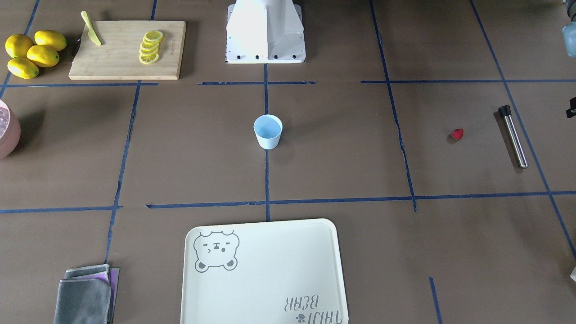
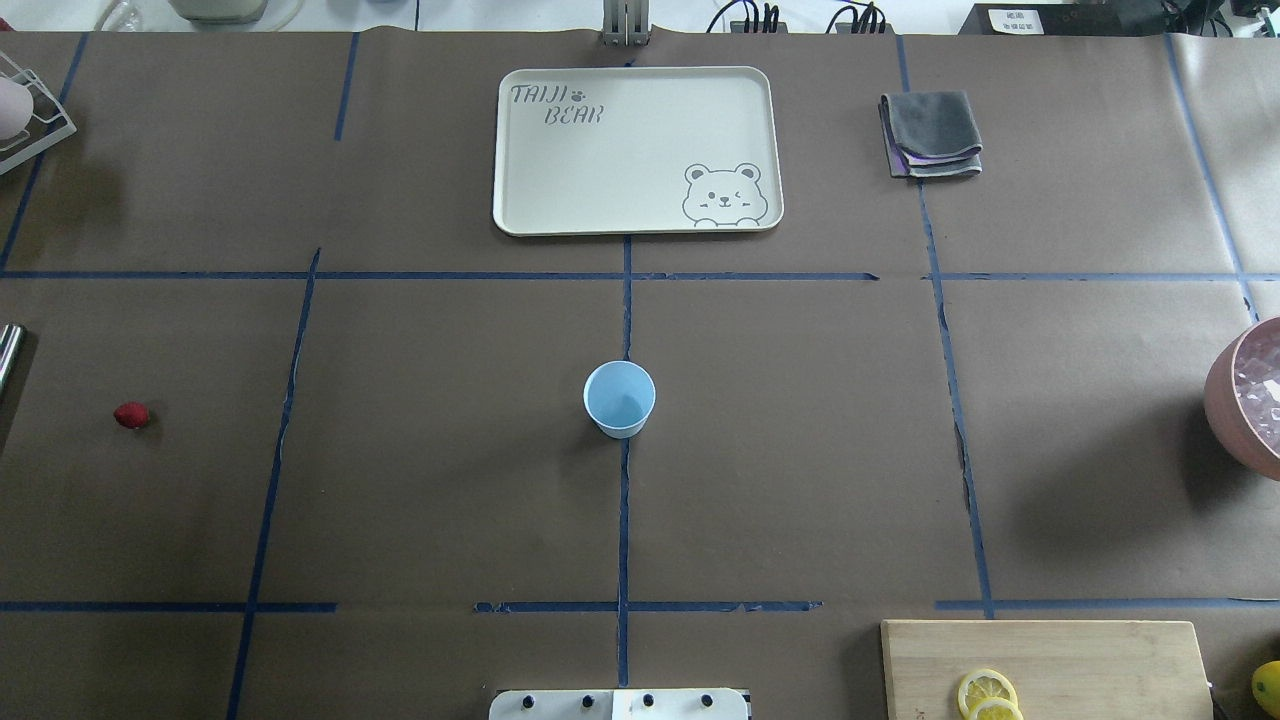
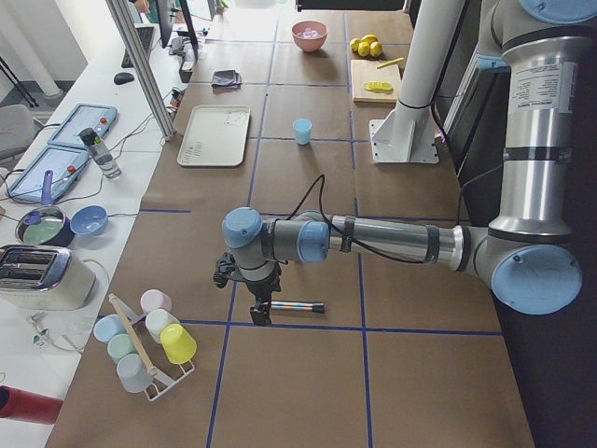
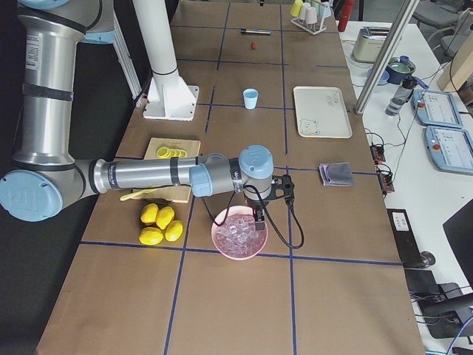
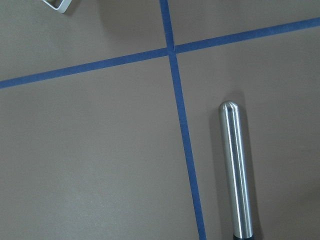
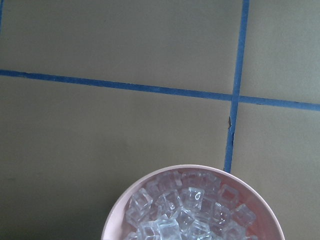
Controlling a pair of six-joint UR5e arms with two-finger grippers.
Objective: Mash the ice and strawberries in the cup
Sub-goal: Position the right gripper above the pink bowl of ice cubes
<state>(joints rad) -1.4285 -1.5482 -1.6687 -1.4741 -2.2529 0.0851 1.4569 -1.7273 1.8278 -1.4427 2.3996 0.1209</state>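
While empty, one cup [image 2: 619, 398], one strawberry [image 2: 131, 415].

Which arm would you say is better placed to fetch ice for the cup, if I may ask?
The right. The right tool hangs over the pink bowl of ice, which shows in its wrist view. The left tool is at the table's opposite end, above the metal muddler.

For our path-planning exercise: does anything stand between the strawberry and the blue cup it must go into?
Nothing visible does. Only bare table and flat blue tape lie between the strawberry and the blue cup; the muddler lies beyond the strawberry, away from the cup.
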